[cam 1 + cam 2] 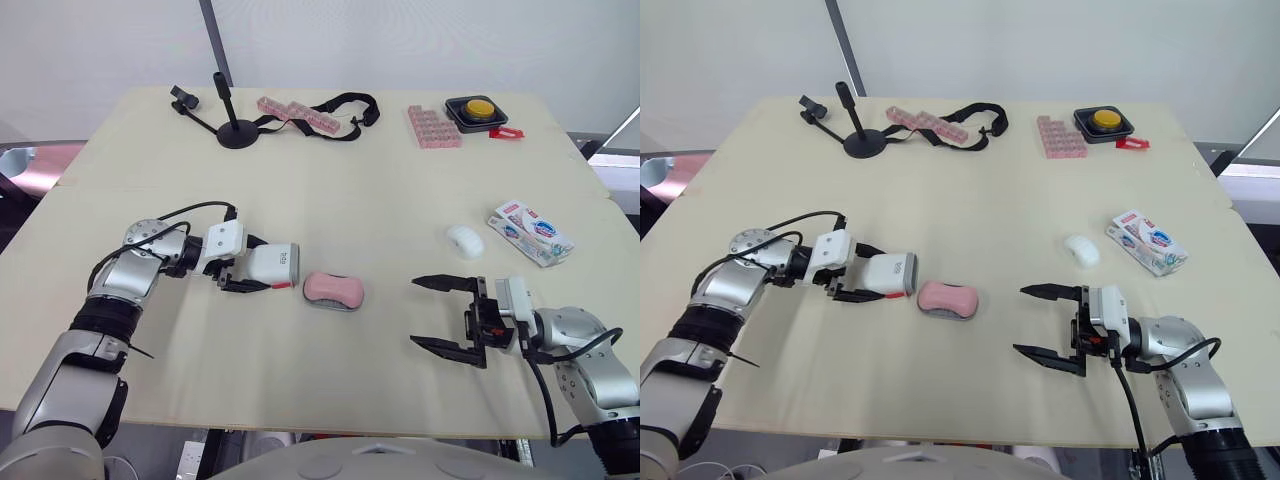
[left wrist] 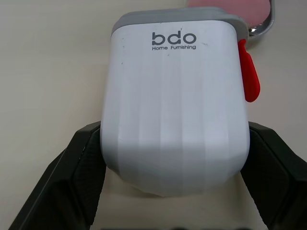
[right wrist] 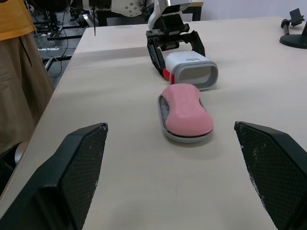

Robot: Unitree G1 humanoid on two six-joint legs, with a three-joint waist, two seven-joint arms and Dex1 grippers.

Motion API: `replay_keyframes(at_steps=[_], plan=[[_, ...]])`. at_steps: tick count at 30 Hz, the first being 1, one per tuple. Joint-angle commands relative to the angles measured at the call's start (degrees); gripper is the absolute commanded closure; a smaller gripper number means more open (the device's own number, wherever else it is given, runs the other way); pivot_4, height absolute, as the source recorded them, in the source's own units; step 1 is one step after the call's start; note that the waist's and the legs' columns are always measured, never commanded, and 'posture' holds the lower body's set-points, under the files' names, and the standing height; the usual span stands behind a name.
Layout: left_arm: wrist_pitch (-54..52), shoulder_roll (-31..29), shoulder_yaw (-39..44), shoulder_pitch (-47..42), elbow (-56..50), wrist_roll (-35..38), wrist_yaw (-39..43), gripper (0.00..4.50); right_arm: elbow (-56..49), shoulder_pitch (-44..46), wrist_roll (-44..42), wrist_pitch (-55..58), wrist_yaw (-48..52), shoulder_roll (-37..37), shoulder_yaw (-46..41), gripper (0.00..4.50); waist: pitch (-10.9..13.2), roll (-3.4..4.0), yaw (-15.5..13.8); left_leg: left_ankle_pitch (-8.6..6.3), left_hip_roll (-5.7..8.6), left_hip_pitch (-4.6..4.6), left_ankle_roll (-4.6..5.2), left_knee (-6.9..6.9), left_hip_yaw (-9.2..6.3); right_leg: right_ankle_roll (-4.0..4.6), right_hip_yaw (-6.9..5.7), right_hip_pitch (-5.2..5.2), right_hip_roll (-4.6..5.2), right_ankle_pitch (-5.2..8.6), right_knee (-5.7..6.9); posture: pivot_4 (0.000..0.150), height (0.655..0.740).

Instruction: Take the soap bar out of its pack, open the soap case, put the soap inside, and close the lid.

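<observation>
Soap case lid (image 2: 175, 110) clamped in left gripper (image 1: 262, 266); right gripper (image 1: 414, 312) wide open.

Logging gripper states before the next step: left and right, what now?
Left gripper: closed on the white case shell.
Right gripper: open, holding nothing.

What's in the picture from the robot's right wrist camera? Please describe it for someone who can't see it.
A pink oval block lies on a grey tray on a pale table, framed by the wide-open jaws of the right gripper. Behind it, the left gripper grips a white case lying on its side.
</observation>
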State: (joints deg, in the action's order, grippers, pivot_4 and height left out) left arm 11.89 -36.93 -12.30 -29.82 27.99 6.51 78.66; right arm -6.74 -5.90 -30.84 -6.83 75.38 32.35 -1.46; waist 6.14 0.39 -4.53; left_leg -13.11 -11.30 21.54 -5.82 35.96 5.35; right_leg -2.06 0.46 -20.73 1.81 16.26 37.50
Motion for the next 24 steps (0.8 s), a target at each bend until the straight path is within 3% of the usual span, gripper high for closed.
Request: replay_keyframes(at_steps=[1, 11, 24], plan=[[1.25, -0.05, 1.09, -1.23, 0.23, -0.06, -0.61, 1.06, 0.22, 0.00, 0.15, -1.17, 0.28, 0.63, -1.04, 0.00, 0.00, 0.00, 0.00, 0.00, 0.00, 0.00, 0.00, 0.00, 0.00, 0.00, 0.00, 0.01, 0.00, 0.00, 0.00, 0.150, 0.7400], [3.35, -1.93, 2.19, -0.55, -0.56, 1.68, 1.83, 1.06, -4.66, 1.82, 3.30, 2.81, -0.01, 4.39, 2.99, 0.00, 0.01, 0.00, 0.10, 0.00, 0.00, 0.00, 0.00, -0.02, 0.00, -0.01, -0.01, 0.02, -0.02, 0.00, -0.03, 0.150, 0.7400], [3.00, -6.30, 4.10, 5.17, -6.85, 6.73, 7.81, 1.06, -17.56, 20.39, 10.75, 31.79, -17.42, 3.63, 16.22, 0.00, 0.01, 0.00, -0.28, 0.01, -0.01, -0.08, -0.03, -0.10, -0.02, -0.03, -0.06, 0.03, -0.06, -0.01, 0.00, 0.150, 0.7400]])
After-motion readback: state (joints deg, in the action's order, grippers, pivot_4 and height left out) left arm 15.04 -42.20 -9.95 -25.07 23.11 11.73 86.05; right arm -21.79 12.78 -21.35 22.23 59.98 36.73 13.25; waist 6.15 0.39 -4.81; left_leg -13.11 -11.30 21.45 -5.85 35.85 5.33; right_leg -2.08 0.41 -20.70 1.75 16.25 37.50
